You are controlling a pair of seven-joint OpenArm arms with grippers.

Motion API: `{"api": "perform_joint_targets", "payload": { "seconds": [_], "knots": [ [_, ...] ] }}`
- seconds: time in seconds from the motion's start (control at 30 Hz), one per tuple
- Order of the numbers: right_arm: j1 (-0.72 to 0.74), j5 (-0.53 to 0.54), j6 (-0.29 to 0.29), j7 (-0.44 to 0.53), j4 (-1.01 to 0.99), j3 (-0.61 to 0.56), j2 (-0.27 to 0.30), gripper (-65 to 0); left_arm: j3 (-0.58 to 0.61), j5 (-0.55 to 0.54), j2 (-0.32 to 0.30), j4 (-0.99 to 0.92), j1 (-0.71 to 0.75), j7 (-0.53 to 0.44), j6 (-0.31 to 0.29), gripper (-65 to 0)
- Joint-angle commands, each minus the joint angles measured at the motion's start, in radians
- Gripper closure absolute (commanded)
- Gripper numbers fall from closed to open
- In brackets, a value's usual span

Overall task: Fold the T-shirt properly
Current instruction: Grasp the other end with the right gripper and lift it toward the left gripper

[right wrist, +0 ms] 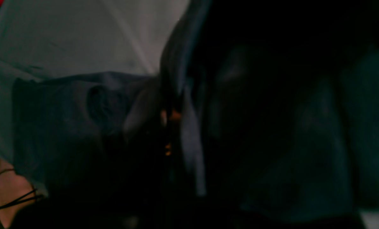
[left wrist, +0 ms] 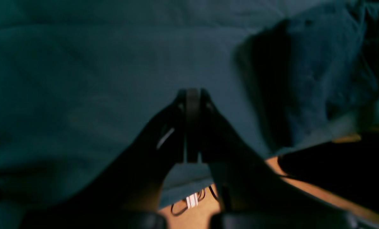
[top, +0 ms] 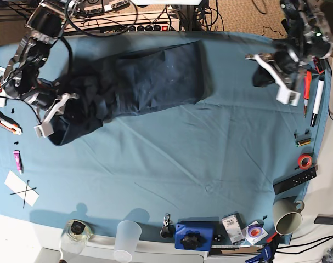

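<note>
I look down on a wide table covered by a light teal-blue table cloth (top: 171, 148), wrinkled in places. On its far left part lies the large dark navy-blue soft fabric T-shirt (top: 150, 76), spread partly flat toward the middle and bunched into a crumpled heap at its left end.

My right arm reaches over that heap. Its white-fingered right gripper (top: 52, 114) sits at the bundle's outer edge, and in the right wrist view a fold of the dark cloth (right wrist: 189, 133) runs up between the jaws, so I read it as clamped on the T-shirt.

My left arm hangs over the far right corner of the table, well apart from the shirt. Its left gripper (left wrist: 192, 95) has both black fingers pressed together with nothing between them, poised above bare table cloth (left wrist: 81, 79).

Along the near edge stand a grey-green ceramic mug (top: 287, 218), a translucent plastic cup (top: 128, 236) and a blue plastic box with a black knob (top: 195, 235). A small red tape roll (top: 304, 160) lies by the right edge.
</note>
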Motion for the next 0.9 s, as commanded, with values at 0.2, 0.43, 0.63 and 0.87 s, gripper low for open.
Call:
{"api": "perform_joint_targets", "payload": {
  "seconds": [0.2,0.43,0.63,0.87],
  "knots": [
    [-0.014,0.012,0.001,0.018,0.137,-0.005,-0.089,0.0,-0.092,-0.048,-0.057,0.019,0.042,-0.002,-0.004,0.0],
    [-0.014,-0.081,0.001,0.018,0.196,-0.163,-0.141,0.0,-0.092,-0.061,-0.057,0.024,0.076,0.010,-0.004,0.0],
    [-0.014,-0.088,0.001,0.018,0.196,-0.350,-0.146,0.0,-0.092,-0.055,-0.057,0.080,0.079,0.004,-0.023,0.0],
    [-0.013,-0.082,0.001,0.018,0.196,-0.558,-0.146,0.0,-0.092,-0.054,-0.056,0.084,0.079,0.001,-0.030,0.0]
  ]
}}
